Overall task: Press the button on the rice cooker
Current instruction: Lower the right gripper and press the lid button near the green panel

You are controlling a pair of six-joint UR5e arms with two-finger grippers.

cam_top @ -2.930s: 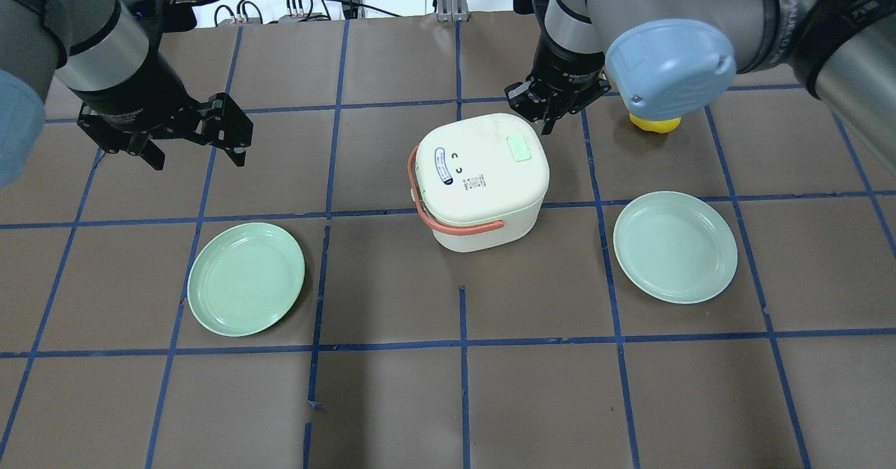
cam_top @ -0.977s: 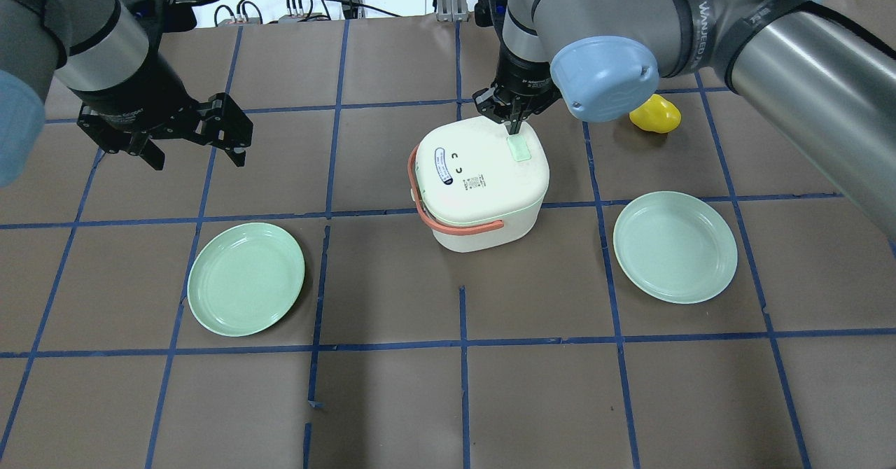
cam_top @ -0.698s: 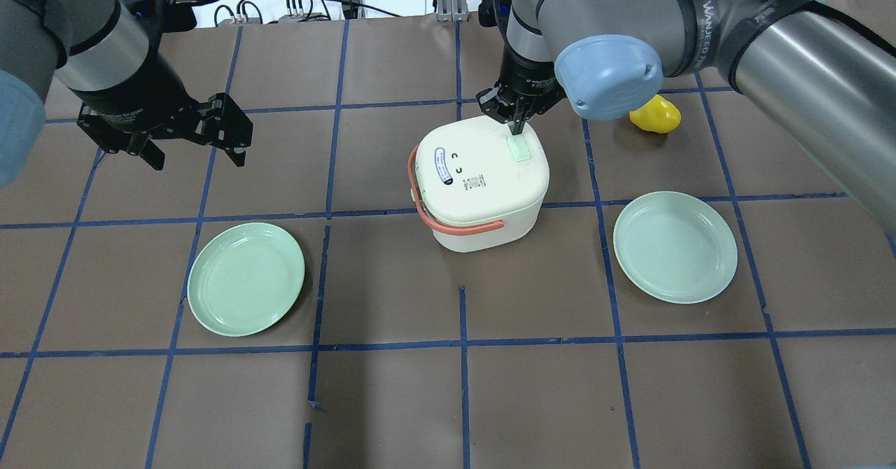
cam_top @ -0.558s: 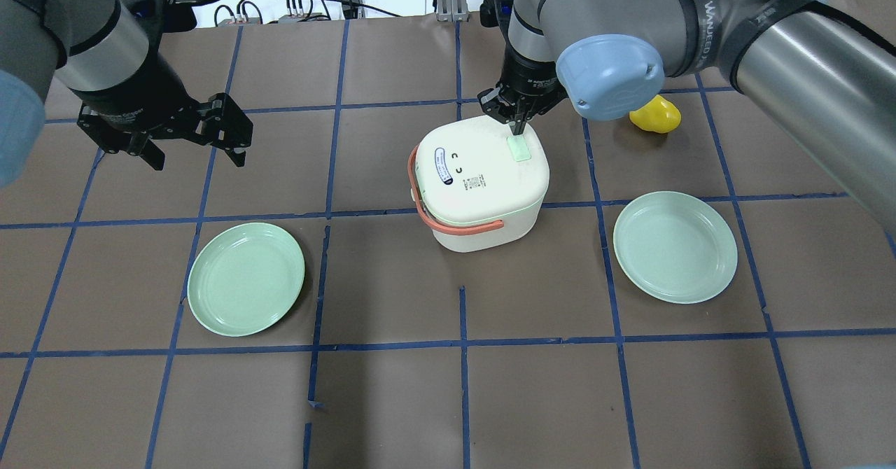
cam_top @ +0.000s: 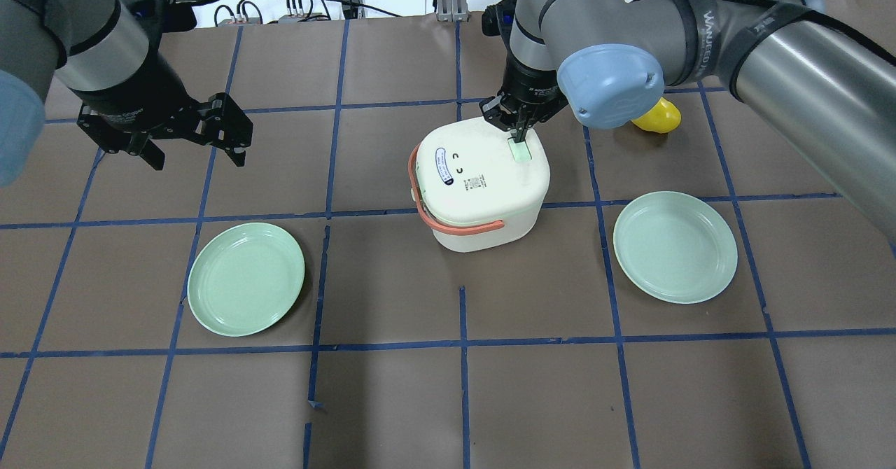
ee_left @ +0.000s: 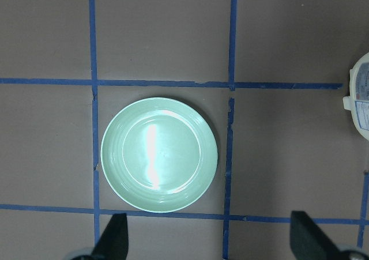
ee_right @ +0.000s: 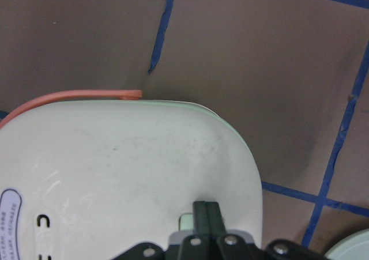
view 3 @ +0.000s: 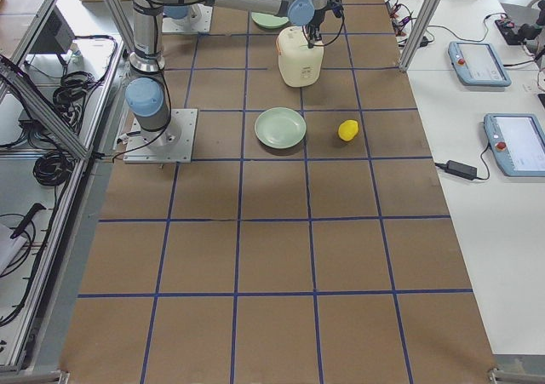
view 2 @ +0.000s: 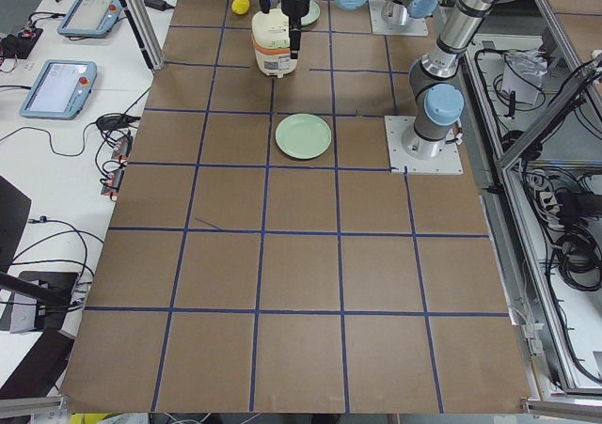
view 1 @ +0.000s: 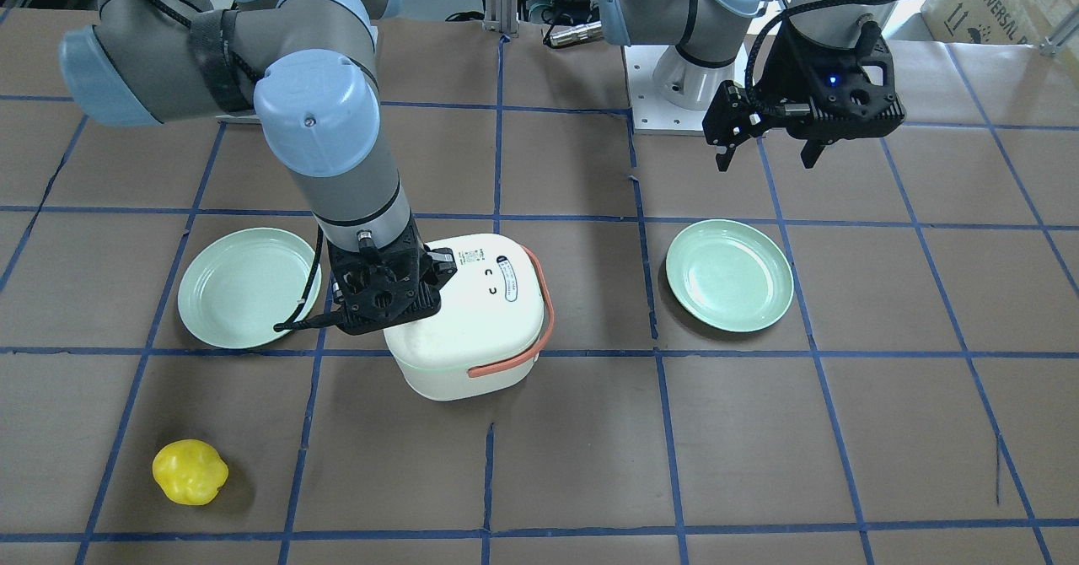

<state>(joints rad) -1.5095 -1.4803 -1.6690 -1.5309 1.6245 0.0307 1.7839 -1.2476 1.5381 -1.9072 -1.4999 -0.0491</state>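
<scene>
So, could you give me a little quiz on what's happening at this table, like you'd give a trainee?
1. True or false: the right gripper is shut, with its tip down at the pale green button on the rice cooker lid.
2. What does the left wrist camera look straight down on? A. a yellow object. B. a green plate. C. a cup.
3. Fill in: the left gripper is open and holds ____.

Key: 1 true; 2 B; 3 nothing.
</scene>
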